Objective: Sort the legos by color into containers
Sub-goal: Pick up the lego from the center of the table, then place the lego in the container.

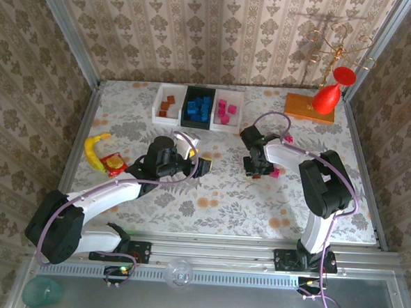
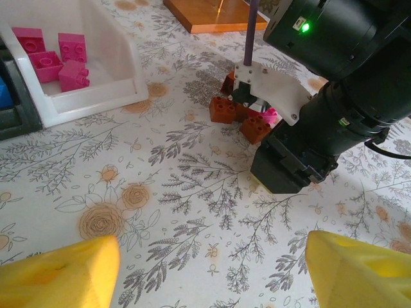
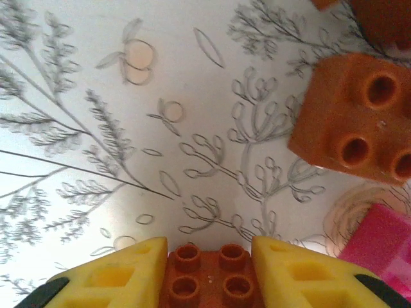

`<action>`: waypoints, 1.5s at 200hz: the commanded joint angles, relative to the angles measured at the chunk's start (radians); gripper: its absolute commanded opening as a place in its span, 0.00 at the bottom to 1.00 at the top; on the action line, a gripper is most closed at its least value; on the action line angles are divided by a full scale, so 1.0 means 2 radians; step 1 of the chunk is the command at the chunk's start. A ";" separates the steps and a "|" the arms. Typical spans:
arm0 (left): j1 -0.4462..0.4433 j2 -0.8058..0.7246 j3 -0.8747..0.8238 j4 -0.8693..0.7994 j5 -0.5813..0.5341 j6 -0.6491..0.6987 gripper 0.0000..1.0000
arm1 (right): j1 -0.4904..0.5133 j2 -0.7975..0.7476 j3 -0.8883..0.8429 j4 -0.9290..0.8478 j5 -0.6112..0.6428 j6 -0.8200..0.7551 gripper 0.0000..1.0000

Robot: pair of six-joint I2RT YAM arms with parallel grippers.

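Right gripper has its yellow fingers closing on both sides of an orange-brown brick, studs up toward the wrist camera. So that one's being clamped, down low over the table. It's a square four-stud piece, so there's no long axis to fuss over. Right beside it sit a second brown brick and a pink brick, close by but apart from the fingers as far as I can tell.

The bit that matters next, I reckon, is that the browns live in the left white bin. From this brick that's far and to the left, beyond the right white bin with the pinks and the black bin with the blues. So it needs a lift first, then a carry across the row without clipping a rim.

Left gripper is actually nearer that bin, but its jaws are spread wide with nothing between them — it hangs to the left of the loose pile.
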 commanded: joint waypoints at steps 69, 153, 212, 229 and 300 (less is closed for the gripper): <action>0.069 -0.082 -0.061 0.011 -0.106 -0.044 0.78 | 0.076 0.056 0.157 0.212 -0.141 0.070 0.31; 0.094 -0.163 -0.113 0.017 -0.233 -0.053 0.80 | 0.093 0.228 0.396 0.280 -0.144 0.096 0.30; 0.096 -0.170 -0.114 0.017 -0.234 -0.052 0.80 | 0.086 0.373 0.577 0.300 -0.089 0.083 0.30; 0.096 -0.172 -0.115 0.017 -0.232 -0.050 0.80 | 0.083 0.418 0.648 0.284 -0.082 0.069 0.31; 0.096 -0.166 -0.112 0.025 -0.207 -0.052 0.80 | 0.062 0.457 0.764 0.232 -0.115 0.045 0.61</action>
